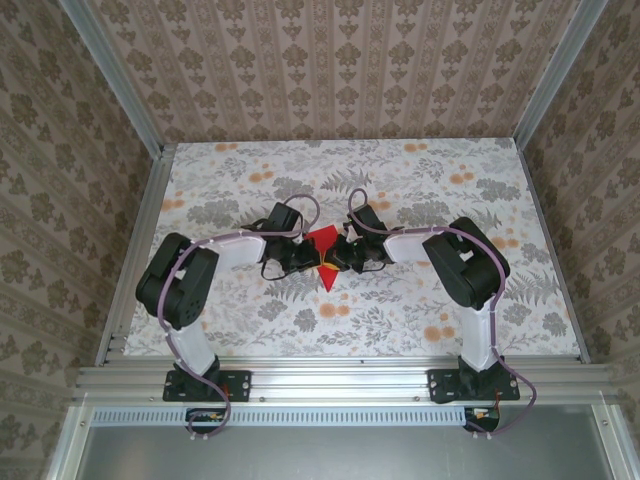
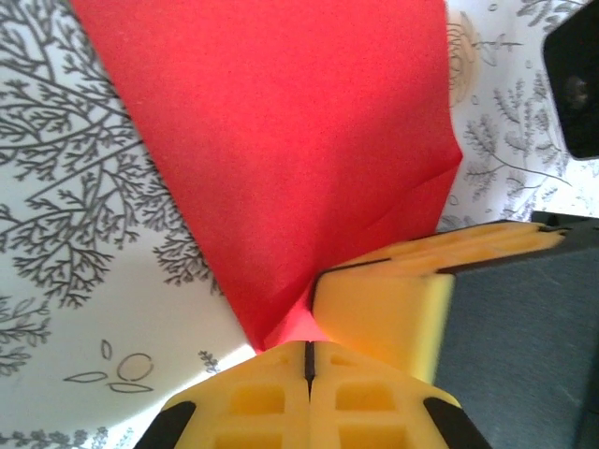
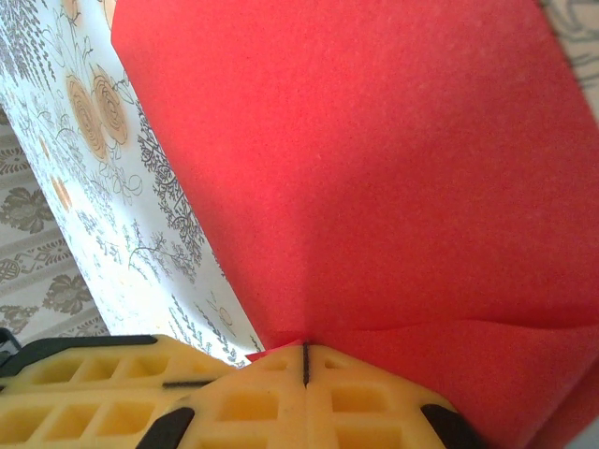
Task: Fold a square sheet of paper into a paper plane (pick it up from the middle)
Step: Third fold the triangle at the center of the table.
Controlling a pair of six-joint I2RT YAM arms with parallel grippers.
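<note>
A: Red paper point(image 1: 323, 243) first. Where on the floral table point(image 1: 420, 320)?

B: Over the middle of the table, a touch toward its near edge. From above, a small pointed shape, tip aimed at that near edge.

A: Flat on the table or lifted?

B: Hard to say from above; possibly raised slightly off the table, going by the slope of the red surface in both wrist views.

A: Folded at all?

B: Creased at least once, along the side nearest the right gripper in the left wrist view.

A: Left gripper point(image 2: 307, 360)?

B: Just left of the table's middle. Clamped fully together, yellow pads pressed into a thin dark seam, with a narrow point of the red paper nipped in that seam.

A: Right gripper point(image 3: 305, 360)?

B: Just right of the table's middle, facing the other one nose to nose. Also squeezed closed, pads flush, with an edge of the same red paper caught between them. Very close to the left gripper, perhaps touching it.

A: And further out?

B: Both arms bent inward from bases bolted at the table's near edge. Patterned wallpaper on three sides of the table, aluminium rails along its edges.
</note>
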